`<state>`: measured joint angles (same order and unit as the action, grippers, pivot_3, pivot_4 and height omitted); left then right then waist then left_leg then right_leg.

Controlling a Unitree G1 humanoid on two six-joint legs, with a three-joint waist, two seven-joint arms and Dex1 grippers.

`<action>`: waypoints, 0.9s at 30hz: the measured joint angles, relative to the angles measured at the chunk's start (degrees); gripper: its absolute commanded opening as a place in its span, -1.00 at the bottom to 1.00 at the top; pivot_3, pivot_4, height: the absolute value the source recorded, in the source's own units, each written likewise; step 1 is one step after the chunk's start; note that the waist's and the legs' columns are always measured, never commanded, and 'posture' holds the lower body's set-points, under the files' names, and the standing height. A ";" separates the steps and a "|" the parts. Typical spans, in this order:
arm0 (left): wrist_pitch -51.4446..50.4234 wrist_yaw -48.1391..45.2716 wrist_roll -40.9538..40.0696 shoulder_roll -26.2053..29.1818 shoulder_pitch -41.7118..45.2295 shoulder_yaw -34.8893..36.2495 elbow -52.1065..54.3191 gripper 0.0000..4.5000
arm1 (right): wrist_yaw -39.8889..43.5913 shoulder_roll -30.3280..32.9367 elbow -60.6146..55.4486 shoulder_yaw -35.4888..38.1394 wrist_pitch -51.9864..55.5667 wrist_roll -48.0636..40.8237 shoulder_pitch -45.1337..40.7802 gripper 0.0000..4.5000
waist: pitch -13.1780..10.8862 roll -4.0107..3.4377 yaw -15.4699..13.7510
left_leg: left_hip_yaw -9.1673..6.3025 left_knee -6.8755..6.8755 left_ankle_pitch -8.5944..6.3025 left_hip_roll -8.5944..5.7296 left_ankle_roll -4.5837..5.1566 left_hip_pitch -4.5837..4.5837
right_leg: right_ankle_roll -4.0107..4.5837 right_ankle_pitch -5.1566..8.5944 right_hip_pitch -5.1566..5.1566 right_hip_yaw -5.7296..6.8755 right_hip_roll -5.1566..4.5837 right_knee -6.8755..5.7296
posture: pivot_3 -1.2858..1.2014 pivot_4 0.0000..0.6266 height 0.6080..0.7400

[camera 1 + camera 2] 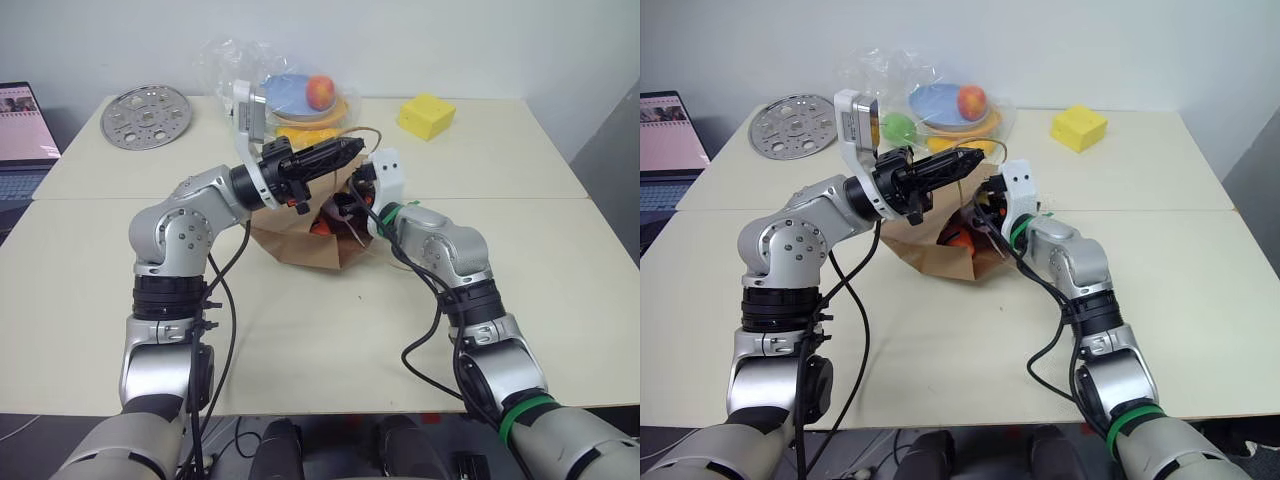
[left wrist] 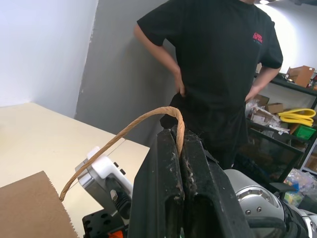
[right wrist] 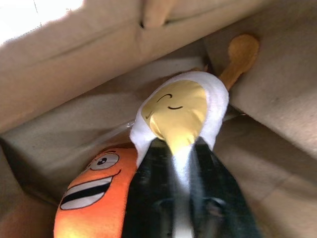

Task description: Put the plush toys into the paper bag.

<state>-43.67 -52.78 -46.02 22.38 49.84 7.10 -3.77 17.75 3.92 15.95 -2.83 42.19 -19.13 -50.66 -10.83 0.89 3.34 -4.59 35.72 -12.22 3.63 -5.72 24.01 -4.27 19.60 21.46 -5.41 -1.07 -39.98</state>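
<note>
Two plush toys lie inside the brown kraft paper bag [image 1: 300, 245].
Orange carrot toy [image 3: 96, 198] is bagged; white-and-yellow egg toy [image 3: 181, 111] is pinched by right gripper [image 3: 174, 163], unreleased; left gripper [image 2: 179, 163] is clamped on twisted-paper handle [image 2: 124, 133].

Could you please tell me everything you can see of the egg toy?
The egg toy is a soft white plush with a yellow patch bearing a stitched sleepy face. It sits inside the paper bag, against the orange carrot toy. The right gripper has its black fingers around the toy's lower edge.
</note>
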 measured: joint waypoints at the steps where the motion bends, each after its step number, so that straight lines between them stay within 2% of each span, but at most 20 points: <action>1: 0.00 0.10 0.00 0.00 0.00 0.00 0.00 -1.00 | 0.30 -0.08 -0.01 0.38 -0.16 -0.08 0.08 -0.24 | 0.00 0.00 0.00 | 0.00 0.00 0.00 0.00 0.00 0.00 | 0.00 0.00 0.00 0.00 0.00 0.00 | 0.03 -0.52 1.00; 7: 0.18 0.50 0.07 0.25 -0.05 0.02 0.01 -1.00 | 1.91 1.99 -5.40 1.72 1.84 -0.78 2.75 0.75 | 0.00 0.00 -0.09 | -0.01 -0.01 0.00 0.00 0.00 0.01 | 0.00 0.00 0.00 0.01 0.00 0.02 | 0.03 -0.52 1.00; 9: 0.29 0.69 0.08 0.25 -0.05 -0.01 0.01 -1.00 | 2.22 3.06 -8.26 1.77 3.32 -1.27 3.83 0.99 | 0.00 0.00 -0.06 | -0.01 0.00 0.00 0.00 0.00 0.00 | 0.00 0.00 -0.01 0.01 0.00 0.00 | 0.03 -0.52 1.00; 12: 0.42 0.91 0.16 0.11 -0.05 -0.02 -0.09 -1.00 | 2.31 6.30 -18.33 2.98 9.16 -4.13 7.61 0.99 | -0.01 -0.02 -0.27 | -0.03 -0.01 0.00 0.00 0.00 0.06 | 0.00 0.00 0.00 0.04 0.00 0.03 | 0.03 -0.52 1.00; 16: 0.57 0.91 0.21 0.21 -0.20 0.08 -0.15 -1.00 | 0.99 11.34 -32.43 8.89 18.20 -9.03 11.12 0.99 | -0.01 -0.02 -0.39 | -0.04 0.00 -0.01 0.00 0.00 0.08 | 0.00 0.00 -0.01 0.05 -0.01 0.06 | 0.03 -0.52 1.00; 19: 1.23 0.94 0.41 0.14 -0.33 0.09 -0.25 -1.00 | -1.30 12.90 -41.17 14.66 25.02 -12.13 15.40 0.99 | -0.01 -0.01 -0.43 | -0.04 -0.01 -0.01 0.00 0.01 0.07 | 0.00 0.00 -0.02 0.04 0.00 0.05 | 0.03 -0.52 1.00; 22: 2.29 1.21 0.79 0.06 -0.36 0.50 -0.98 -1.00 | -3.25 11.62 -48.06 20.32 32.76 -16.39 20.43 0.99 | -0.01 -0.02 -0.46 | -0.03 -0.01 -0.01 -0.01 0.01 0.08 | 0.00 0.00 -0.01 0.02 0.00 0.05 | 0.03 -0.52 1.00; 27: 3.81 3.44 0.86 -1.53 1.52 2.44 -4.21 -1.00 | -4.16 3.87 -58.17 27.74 47.12 -24.27 26.27 0.99 | -0.01 -0.01 -0.23 | -0.05 0.01 -0.01 -0.01 0.01 0.05 | 0.00 0.00 -0.03 0.01 0.02 0.03 | 0.03 -0.52 1.00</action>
<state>-39.86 -49.34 -45.16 20.85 51.35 9.54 -7.98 13.59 7.79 -42.21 24.91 89.31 -43.40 -24.39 -10.84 0.88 3.11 -4.64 35.73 -12.23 3.63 -5.72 24.06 -4.28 19.60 21.42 -5.40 -1.05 -39.95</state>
